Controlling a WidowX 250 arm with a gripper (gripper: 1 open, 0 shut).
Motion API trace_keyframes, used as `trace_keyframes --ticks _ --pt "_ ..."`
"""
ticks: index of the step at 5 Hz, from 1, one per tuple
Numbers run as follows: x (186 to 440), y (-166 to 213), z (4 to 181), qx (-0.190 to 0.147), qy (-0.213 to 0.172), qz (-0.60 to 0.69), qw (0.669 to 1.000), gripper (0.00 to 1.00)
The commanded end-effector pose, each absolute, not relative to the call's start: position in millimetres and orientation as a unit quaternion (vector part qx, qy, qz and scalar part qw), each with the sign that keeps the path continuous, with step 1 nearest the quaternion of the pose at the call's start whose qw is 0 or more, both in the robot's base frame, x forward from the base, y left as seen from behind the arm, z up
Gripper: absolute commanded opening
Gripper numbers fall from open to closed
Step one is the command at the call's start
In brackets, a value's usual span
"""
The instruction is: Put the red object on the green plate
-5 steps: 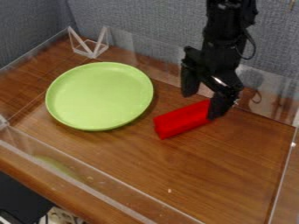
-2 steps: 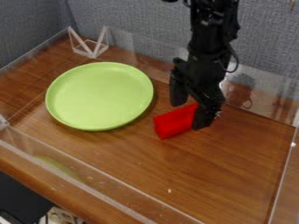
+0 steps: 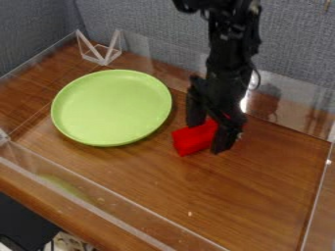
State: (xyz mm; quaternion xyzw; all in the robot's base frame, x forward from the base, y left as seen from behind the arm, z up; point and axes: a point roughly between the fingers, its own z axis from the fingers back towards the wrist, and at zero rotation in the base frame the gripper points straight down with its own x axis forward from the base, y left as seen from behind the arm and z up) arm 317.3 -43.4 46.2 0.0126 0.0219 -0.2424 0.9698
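Note:
The red object (image 3: pixel 187 141) lies flat on the wooden table, just right of the green plate (image 3: pixel 112 106). My black gripper (image 3: pixel 210 125) points straight down over the block's right half, open, with one finger on each side of the block. The fingertips reach down near the table and hide the block's right end. I cannot tell whether the fingers touch the block. The plate holds nothing.
A clear low wall (image 3: pixel 144 220) rings the wooden table. A white wire stand (image 3: pixel 100 46) sits at the back left behind the plate. A grey fabric panel forms the backdrop.
My gripper has come down and a little to the left, from above the block's right end to straddling the block. The block and plate have not moved.

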Motion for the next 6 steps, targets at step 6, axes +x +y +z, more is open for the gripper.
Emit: trace_keyframes --ticks 6 --pt "307.8 63.0 105.6 0.069 -0.064 -0.127 0.987 0.00"
